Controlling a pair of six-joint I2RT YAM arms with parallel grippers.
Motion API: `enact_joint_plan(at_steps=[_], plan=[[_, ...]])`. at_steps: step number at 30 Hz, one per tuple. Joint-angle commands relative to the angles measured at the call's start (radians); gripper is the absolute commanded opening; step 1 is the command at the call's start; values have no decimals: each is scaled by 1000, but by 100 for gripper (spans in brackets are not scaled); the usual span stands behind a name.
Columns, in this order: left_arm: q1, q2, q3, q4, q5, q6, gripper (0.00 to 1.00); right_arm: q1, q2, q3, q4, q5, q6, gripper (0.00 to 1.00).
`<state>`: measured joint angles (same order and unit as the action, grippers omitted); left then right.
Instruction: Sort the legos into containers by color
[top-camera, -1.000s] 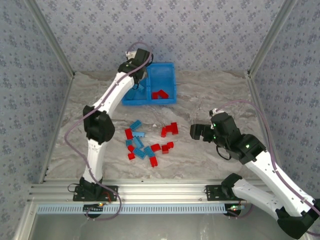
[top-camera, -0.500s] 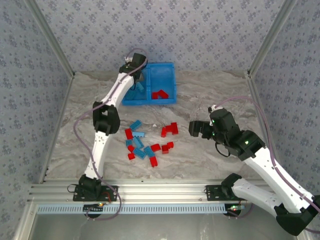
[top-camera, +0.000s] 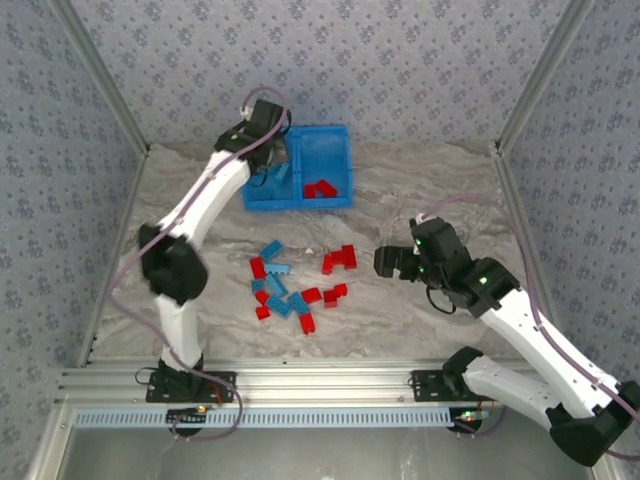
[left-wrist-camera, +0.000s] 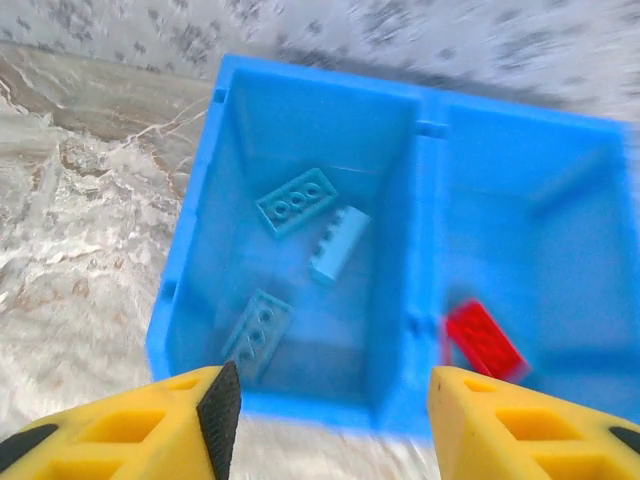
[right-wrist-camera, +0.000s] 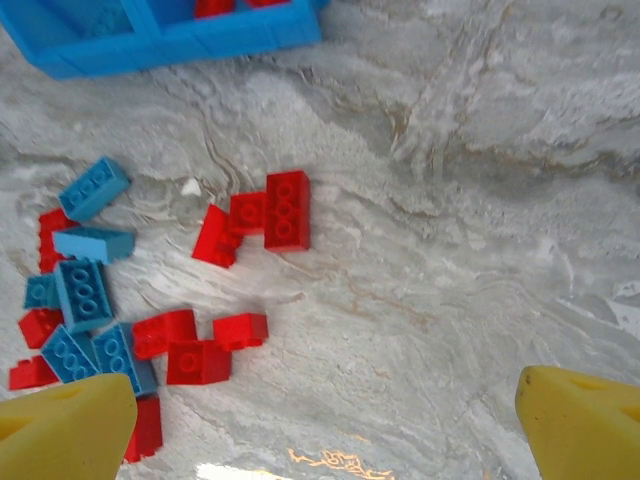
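The left pincer (left-wrist-camera: 328, 408) hangs above the left part of the bin (top-camera: 330, 145), which stands at the far side of the counter (right-wrist-camera: 450, 250), left of centre. Its two yellow fingers (left-wrist-camera: 150, 430) are spread apart with nothing between them: released.

The bin is one piece with two compartments side by side, parted by a middle wall. In the left compartment (left-wrist-camera: 300, 120) lie three blue bricks (left-wrist-camera: 297, 200): one flat near the back with its hollow underside up, one on its side just beside it, and one nearer the front wall, apart from the other two. In the right compartment (left-wrist-camera: 540, 200) the left wrist view shows one red brick (left-wrist-camera: 485, 338) near the front, close to the middle wall. From above the red patch there looks like two bricks, but I cannot tell for sure.

Nearer the arms a loose heap lies on the counter: six blue bricks (right-wrist-camera: 85, 293) and about ten red bricks (right-wrist-camera: 198, 362). Three of the red ones (right-wrist-camera: 287, 208) touch each other in a small cluster at the heap's right edge, and the rest crowd together to the left, blue and red mixed.

To the right of the heap the right pincer (right-wrist-camera: 327, 395) hovers over bare counter, its fingers (right-wrist-camera: 65, 430) wide apart and empty
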<state>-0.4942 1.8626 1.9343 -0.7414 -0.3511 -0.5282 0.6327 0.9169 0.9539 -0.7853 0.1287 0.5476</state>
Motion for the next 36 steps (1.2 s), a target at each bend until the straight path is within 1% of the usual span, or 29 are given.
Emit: enact_joint_plan(at_steps=[1, 3, 4, 6, 10, 12, 14, 17, 18, 19, 21, 23, 25, 27, 29, 31, 34, 36], plan=[[-82, -284, -239, 120, 47, 15, 54, -2, 65, -44, 49, -59, 14, 100], [-136, -418, -389, 138, 71, 53, 55, -2, 127, -63, 97, -96, 8, 100], [-159, -485, -461, 140, 88, 75, 57, -1, 156, -70, 121, -111, 4, 100], [-184, -598, -573, 131, 128, 101, 59, 0, 224, -87, 177, -142, -3, 100], [-190, -783, -740, 75, 222, 182, 64, 12, 358, -105, 304, -170, -37, 98], [-190, -852, -800, 45, 226, 232, 69, 20, 430, -101, 344, -159, -68, 97], [-189, -908, -855, 33, 205, 292, 77, 28, 507, -83, 364, -129, -99, 95], [-189, -956, -915, 53, 134, 346, 84, 36, 608, -48, 395, -89, -136, 92], [-189, -965, -929, 57, 115, 343, 85, 38, 633, -36, 399, -74, -144, 90], [-188, -973, -944, 96, 113, 341, 87, 40, 665, -22, 405, -62, -156, 87], [-188, -979, -959, 119, 133, 340, 93, 43, 717, 11, 402, -51, -172, 84], [-188, -975, -952, 108, 138, 339, 97, 41, 771, 43, 405, -63, -188, 82], [-188, -965, -924, 74, 126, 338, 99, 41, 819, 83, 396, -70, -199, 78], [-190, -957, -886, 25, 115, 332, 99, 41, 859, 113, 391, -65, -206, 71], [-188, -951, -846, -19, 130, 355, 99, 40, 897, 139, 381, -51, -200, 60], [-188, -945, -820, -56, 116, 386, 99, 38, 917, 149, 381, -39, -191, 51], [-188, -945, -833, -69, 70, 437, 99, 36, 934, 150, 389, -29, -183, 42], [-188, -958, -865, -48, 48, 443, 99, 35, 933, 155, 381, -12, -176, 34]])
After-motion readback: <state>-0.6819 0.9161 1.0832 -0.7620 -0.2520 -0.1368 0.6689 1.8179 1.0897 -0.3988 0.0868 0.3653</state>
